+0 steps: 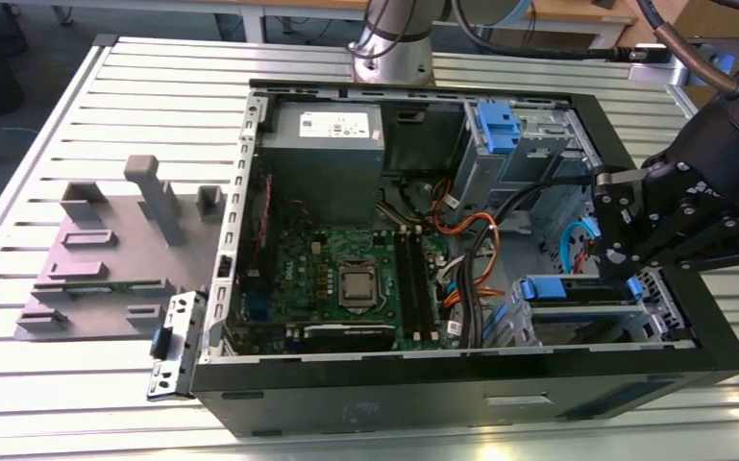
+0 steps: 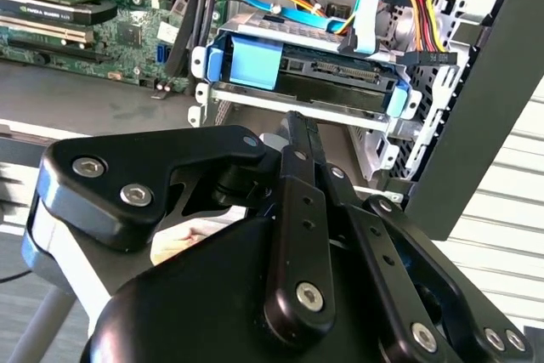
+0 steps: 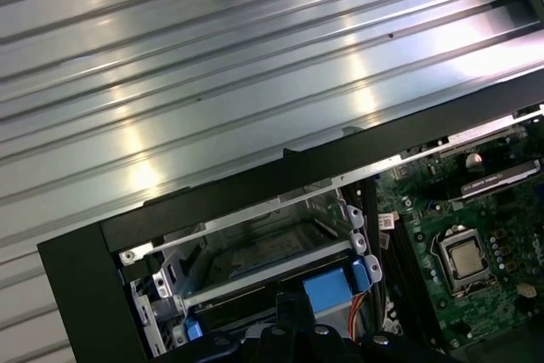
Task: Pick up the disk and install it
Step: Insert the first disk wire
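Starting at frame left of the exterior view: grey fixture block [image 1: 112, 245] on the slatted table [image 1: 36, 115], open computer case [image 1: 472, 384] centre, motherboard [image 1: 343, 279] inside. Disk [image 1: 561, 288] sits in the lower-right drive bay, partly hidden. Gripper [image 1: 638, 240] at right, just beside it; jaws shut.

Gripper [image 2: 293, 129]: matte black, built of flat linkage bars pinned with silver hex-socket screws, seen in the second wrist view. Rounded black knuckle housing [image 2: 144, 180] carries two such screws. In the exterior view the wrist body [image 1: 728, 163] is a bulky black cylinder with white print. Black cable [image 1: 683, 53] runs along it. Arm base column [image 1: 395, 43] is silver-grey metal.
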`<state>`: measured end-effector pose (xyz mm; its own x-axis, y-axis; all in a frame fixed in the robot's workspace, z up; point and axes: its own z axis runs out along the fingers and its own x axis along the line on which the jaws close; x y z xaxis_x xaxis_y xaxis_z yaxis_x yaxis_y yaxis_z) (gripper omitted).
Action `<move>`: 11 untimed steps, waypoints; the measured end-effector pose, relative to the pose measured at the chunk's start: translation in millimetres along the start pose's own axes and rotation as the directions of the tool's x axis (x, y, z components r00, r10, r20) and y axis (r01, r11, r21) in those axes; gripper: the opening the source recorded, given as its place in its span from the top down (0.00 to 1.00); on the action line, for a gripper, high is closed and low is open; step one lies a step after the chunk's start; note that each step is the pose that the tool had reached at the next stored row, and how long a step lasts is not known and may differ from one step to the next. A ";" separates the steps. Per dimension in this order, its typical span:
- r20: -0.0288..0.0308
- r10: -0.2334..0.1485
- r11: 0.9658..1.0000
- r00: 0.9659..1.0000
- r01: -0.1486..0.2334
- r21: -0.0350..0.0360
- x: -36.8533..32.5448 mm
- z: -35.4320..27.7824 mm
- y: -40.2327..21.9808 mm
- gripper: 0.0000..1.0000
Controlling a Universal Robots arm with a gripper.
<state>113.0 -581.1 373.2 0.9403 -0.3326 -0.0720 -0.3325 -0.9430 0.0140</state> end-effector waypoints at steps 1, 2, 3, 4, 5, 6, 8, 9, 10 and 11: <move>0.000 -0.002 1.000 1.000 0.002 0.000 0.0 0.0 0.0 0.89; 0.000 -0.002 1.000 1.000 0.002 0.000 0.0 0.0 0.0 0.89; 0.000 -0.002 1.000 1.000 0.002 0.000 0.0 0.0 0.0 0.89; 0.000 -0.003 1.000 1.000 0.003 0.000 0.0 0.0 0.0 0.89; 0.000 -0.003 1.000 1.000 0.003 0.000 0.0 0.0 0.0 0.89; 0.000 -0.003 1.000 1.000 0.003 0.000 0.0 0.0 0.0 0.89; 0.000 -0.003 1.000 1.000 0.003 0.000 0.0 0.0 0.0 0.89; 0.000 -0.003 1.000 1.000 0.003 0.000 0.0 0.0 0.0 0.89; 0.000 -0.004 1.000 1.000 0.004 0.000 0.0 0.0 0.0 0.89; 0.000 -0.005 1.000 1.000 0.005 0.000 0.0 0.0 0.0 0.89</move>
<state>113.0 -581.1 373.2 0.9418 -0.3283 -0.0720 -0.3281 -0.9445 0.0141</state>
